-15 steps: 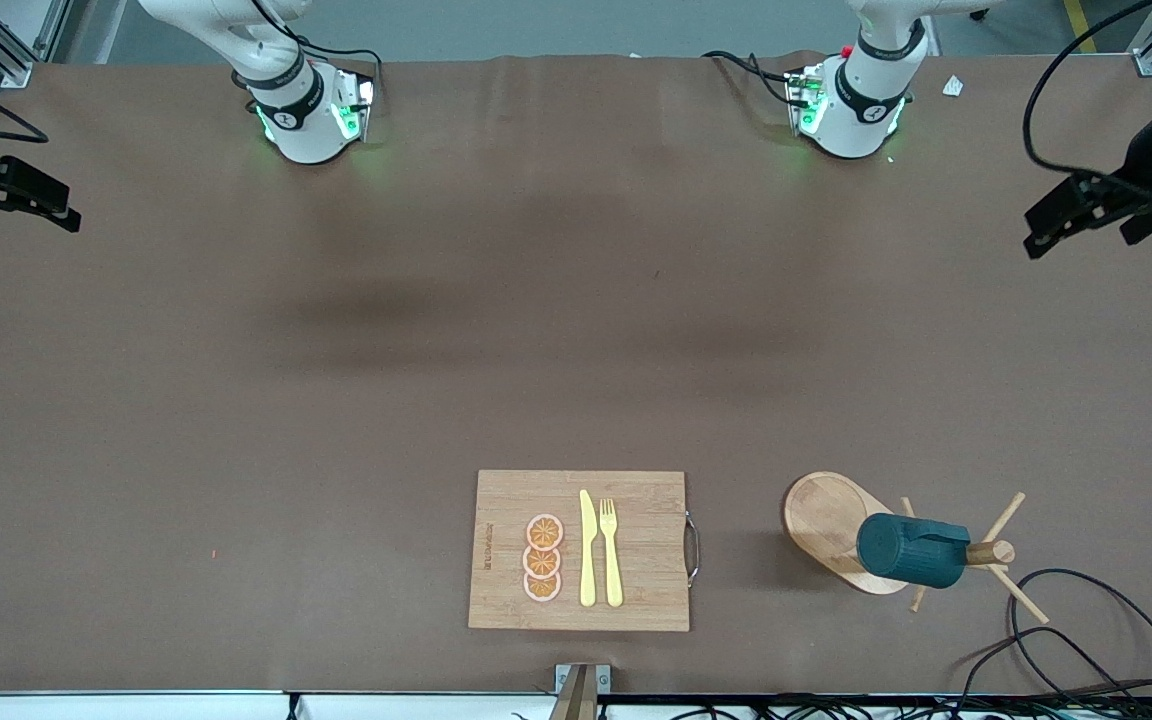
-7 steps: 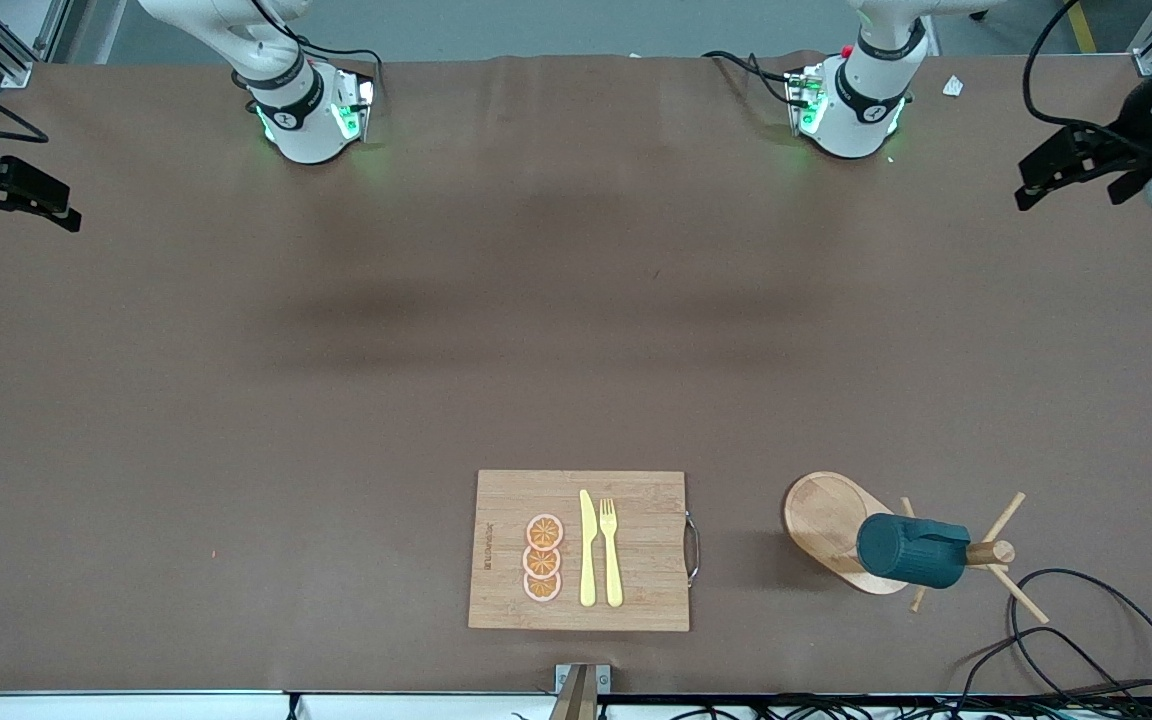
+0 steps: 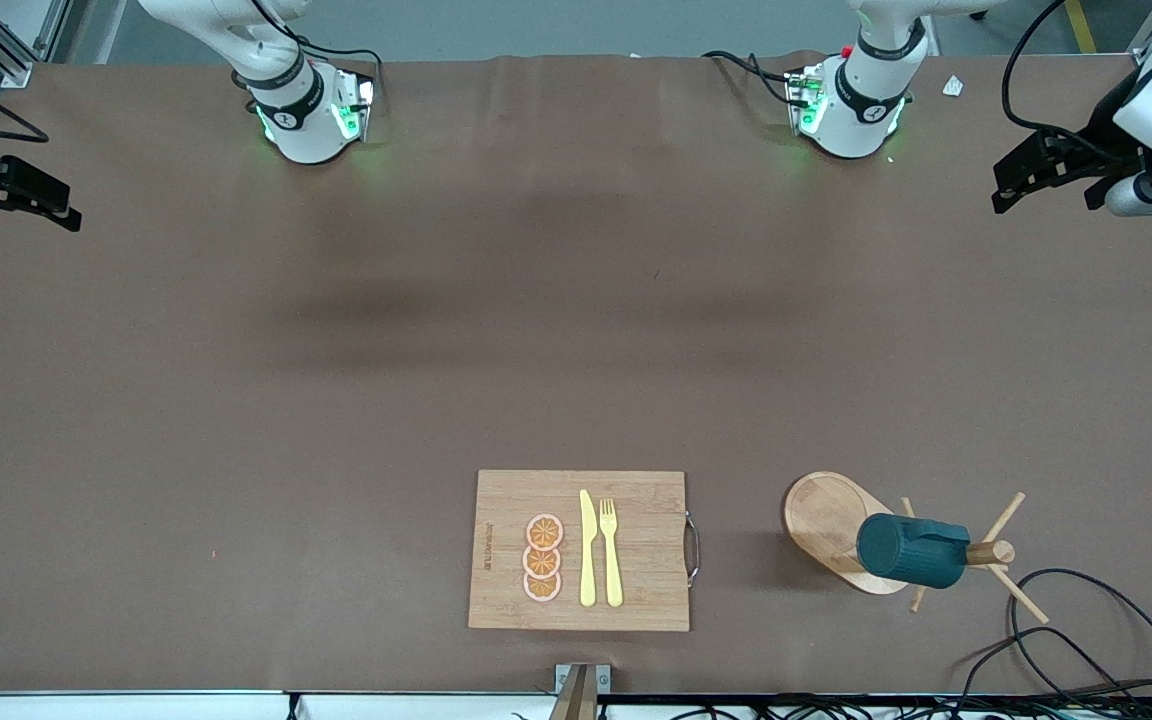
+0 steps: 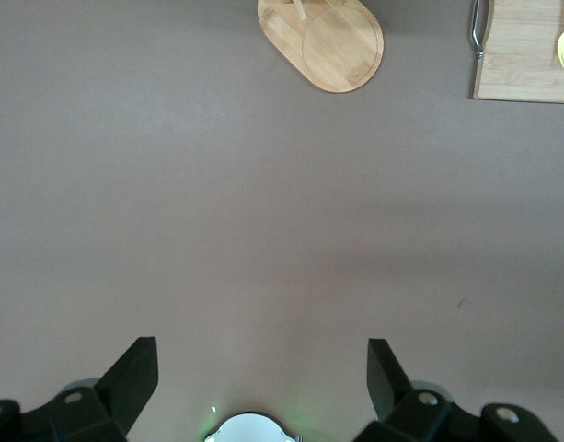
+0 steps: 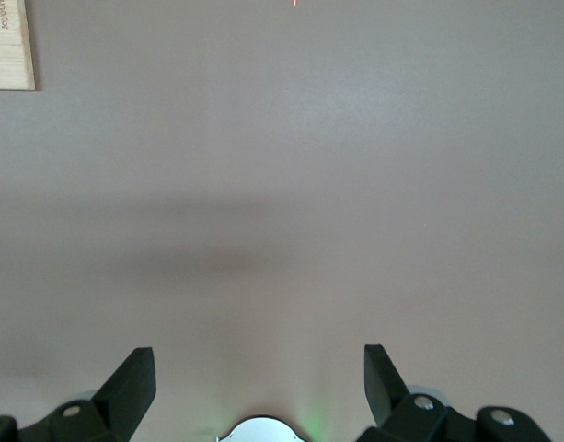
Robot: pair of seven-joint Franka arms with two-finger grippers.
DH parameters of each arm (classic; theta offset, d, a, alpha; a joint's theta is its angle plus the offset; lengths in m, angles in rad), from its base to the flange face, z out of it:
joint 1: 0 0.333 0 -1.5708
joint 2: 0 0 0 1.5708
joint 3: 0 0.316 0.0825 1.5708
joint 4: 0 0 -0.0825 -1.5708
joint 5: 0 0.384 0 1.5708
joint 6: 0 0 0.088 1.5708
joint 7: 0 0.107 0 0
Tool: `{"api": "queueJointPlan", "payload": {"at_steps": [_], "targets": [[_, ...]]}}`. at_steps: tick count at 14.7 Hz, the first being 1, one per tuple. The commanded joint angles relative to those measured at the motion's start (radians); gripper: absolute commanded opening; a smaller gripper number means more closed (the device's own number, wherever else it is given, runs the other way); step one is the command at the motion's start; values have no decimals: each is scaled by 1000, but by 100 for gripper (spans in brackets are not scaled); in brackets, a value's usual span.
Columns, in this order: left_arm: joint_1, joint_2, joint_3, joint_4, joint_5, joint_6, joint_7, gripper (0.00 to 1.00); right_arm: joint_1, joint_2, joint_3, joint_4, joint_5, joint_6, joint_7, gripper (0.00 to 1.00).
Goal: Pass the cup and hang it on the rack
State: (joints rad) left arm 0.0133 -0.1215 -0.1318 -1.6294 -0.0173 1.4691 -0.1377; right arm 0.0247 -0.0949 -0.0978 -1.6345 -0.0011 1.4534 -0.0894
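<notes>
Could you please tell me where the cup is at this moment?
In the front view the cup hangs on the rack, toward the left arm's end of the table, beside the cutting board and about as near that camera.

Cut off by the front view's edge: most of the right arm, leaving only its black two-finger right gripper in sight. Likewise cropped in the left wrist view: the light wooden mug-tree rack, its post and most of its pegs out of frame, and the rectangular bamboo cutting board, only a corner showing. Hidden: handle and mouth of the dark teal cylindrical cup. Too small to read: lettering on the board.
</notes>
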Motion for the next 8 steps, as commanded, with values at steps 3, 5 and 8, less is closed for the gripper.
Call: {"api": "queueJointPlan", "payload": {"at_steps": [3, 5, 8], "targets": [[5, 13, 3, 43, -3, -4, 17, 100, 6, -31, -2, -27, 4, 1, 4, 100], [-1, 13, 1, 42, 5, -4, 17, 100, 6, -31, -2, -28, 6, 1, 4, 100], [0, 13, 0, 42, 5, -6, 18, 100, 6, -31, -2, -27, 4, 1, 2, 100]]}}
